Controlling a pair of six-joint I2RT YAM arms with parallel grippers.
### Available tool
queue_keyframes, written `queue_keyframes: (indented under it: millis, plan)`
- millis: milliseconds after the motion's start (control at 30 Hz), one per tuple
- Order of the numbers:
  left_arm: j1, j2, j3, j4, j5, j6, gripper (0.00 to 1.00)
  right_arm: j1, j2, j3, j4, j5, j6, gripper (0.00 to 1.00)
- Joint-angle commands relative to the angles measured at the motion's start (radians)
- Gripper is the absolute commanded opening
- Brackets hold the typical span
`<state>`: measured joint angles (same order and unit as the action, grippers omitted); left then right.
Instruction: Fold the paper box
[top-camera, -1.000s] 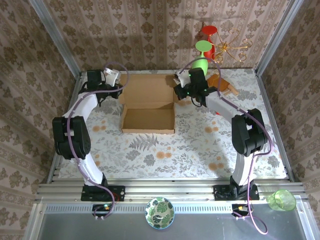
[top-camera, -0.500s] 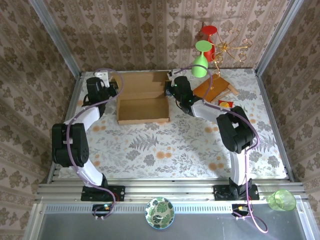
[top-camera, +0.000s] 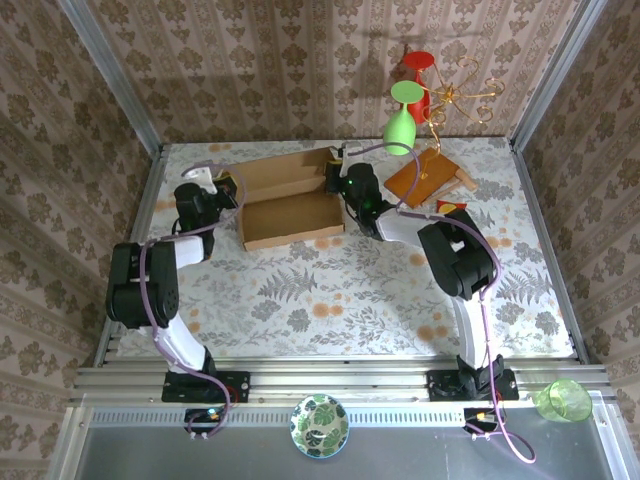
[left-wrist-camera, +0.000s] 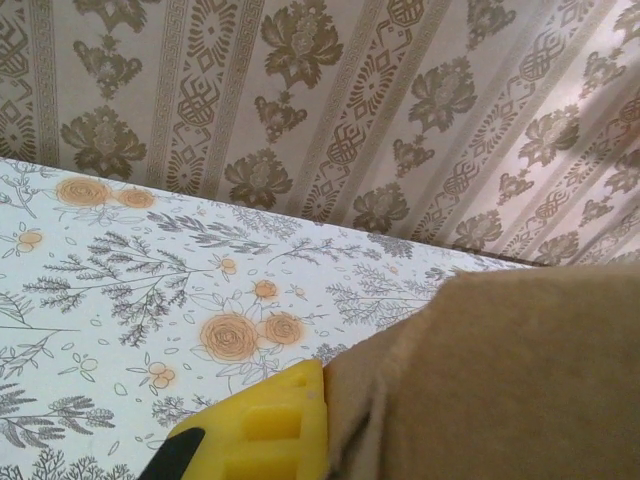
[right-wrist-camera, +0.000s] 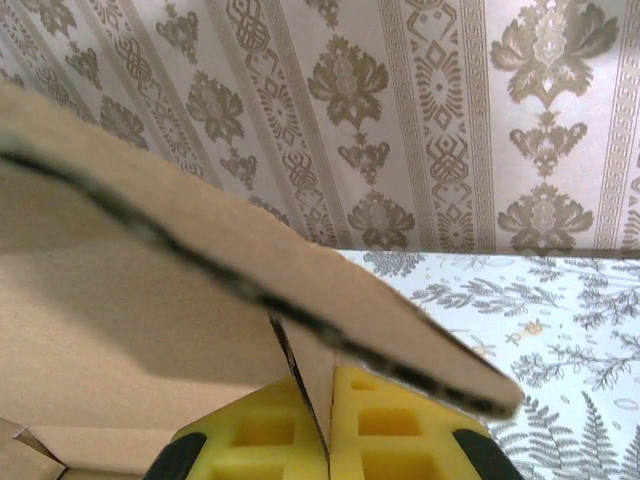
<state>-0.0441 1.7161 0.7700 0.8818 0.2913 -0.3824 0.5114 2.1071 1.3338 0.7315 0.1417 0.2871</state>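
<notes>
Right gripper (right-wrist-camera: 328, 425) pinching box (top-camera: 292, 205) wall. Left gripper (top-camera: 228, 192) against the opposite side, grip can't tell. Risk: uneven pull skews box or tears crease.

one paper box (top-camera: 288, 214), two tools (top-camera: 229, 191) (top-camera: 336, 179), one board (top-camera: 420, 178)

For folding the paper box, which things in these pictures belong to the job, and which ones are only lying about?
Job:
paper box
right gripper, clamped on its wall
left gripper, at its left side

Lying about:
wooden board
green goblet
patterned plate
green cup
</notes>
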Motion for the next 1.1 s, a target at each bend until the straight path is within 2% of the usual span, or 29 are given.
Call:
queue_keyframes:
  millis: [0,367,600,967,1067]
  plan:
    - [-0.004,0.013,-0.059,0.193,0.029,-0.081,0.00,0.015,0.018,-0.052,0.117,-0.025,-0.002,0.00]
    - [-0.081,0.058,-0.185,0.400,-0.076,-0.136,0.00,0.013,-0.018,-0.175,0.133,-0.027,-0.002,0.00]
    - [-0.110,0.074,-0.245,0.413,-0.104,-0.139,0.02,0.009,-0.038,-0.236,0.125,-0.004,0.023,0.05]
    - [-0.144,0.077,-0.297,0.410,-0.151,-0.117,0.01,0.010,-0.131,-0.252,-0.059,0.028,0.116,0.23]
    - [-0.146,0.079,-0.301,0.409,-0.153,-0.111,0.01,0.011,-0.167,-0.255,-0.094,0.031,0.150,0.31]
